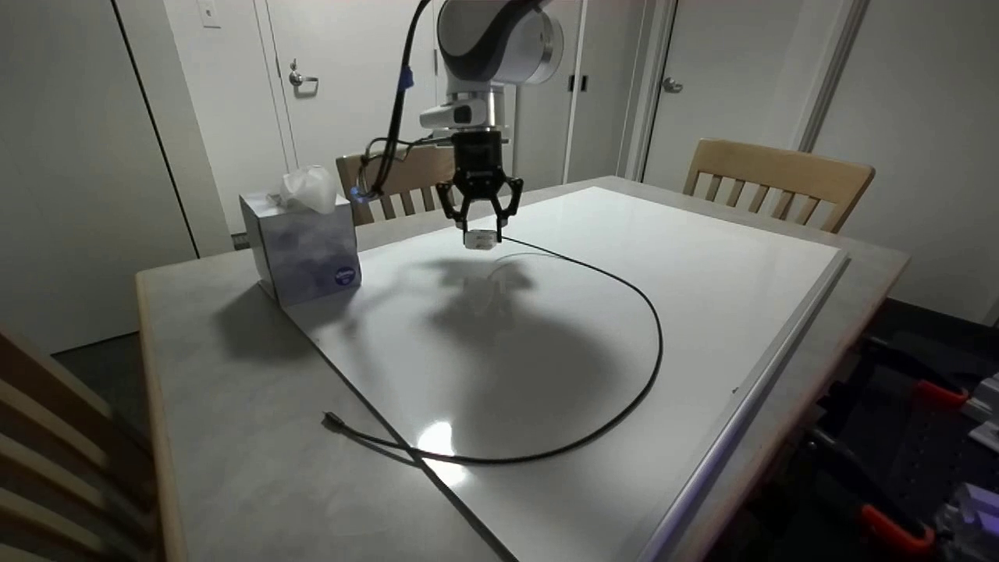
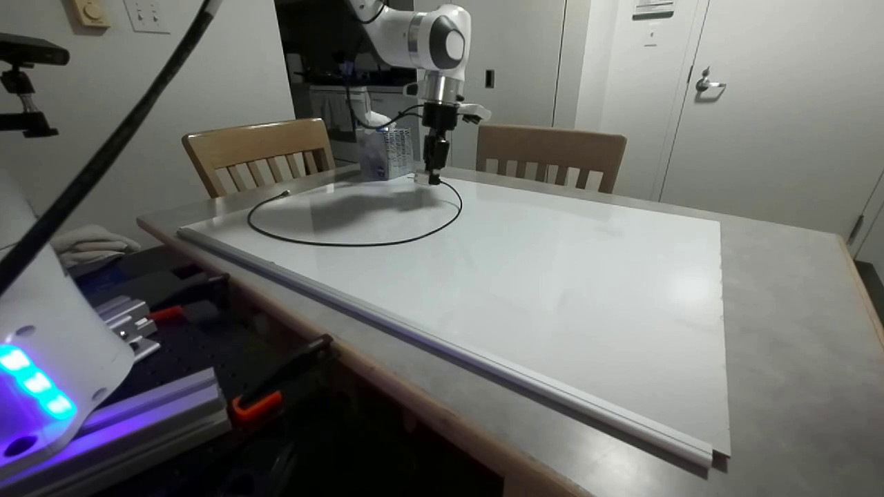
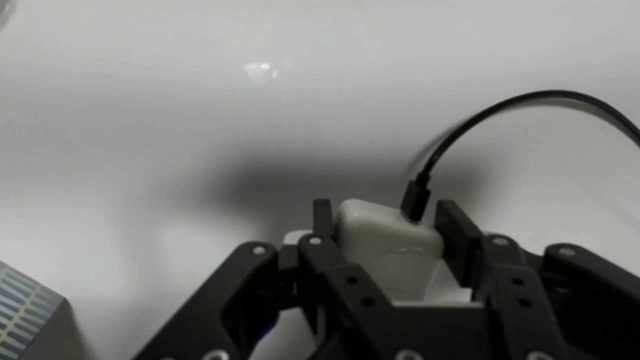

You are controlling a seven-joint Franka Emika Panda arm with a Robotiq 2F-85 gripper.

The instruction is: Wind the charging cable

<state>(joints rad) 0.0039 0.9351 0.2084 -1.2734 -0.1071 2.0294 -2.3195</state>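
The charging cable is a thin black cord lying in a wide open curve on the white board in both exterior views point(image 1: 659, 343) point(image 2: 359, 244). Its free plug point(image 1: 333, 421) rests past the board's edge on the grey table. In the wrist view, the cable's other end point(image 3: 500, 106) rises to a black plug point(image 3: 415, 201) seated in a white charger block point(image 3: 387, 250). My gripper point(image 1: 482, 232) is shut on this block, one finger on each side, and holds it above the board. The gripper also shows in the wrist view point(image 3: 387, 227). The block's underside is hidden.
A tissue box point(image 1: 308, 254) stands at the board's corner, near the gripper; its corner shows in the wrist view point(image 3: 27, 310). The white board point(image 1: 726, 257) covers much of the grey table point(image 1: 226, 437). A raised metal rail point(image 2: 442, 345) runs along one board edge. Wooden chairs point(image 2: 552, 148) surround the table.
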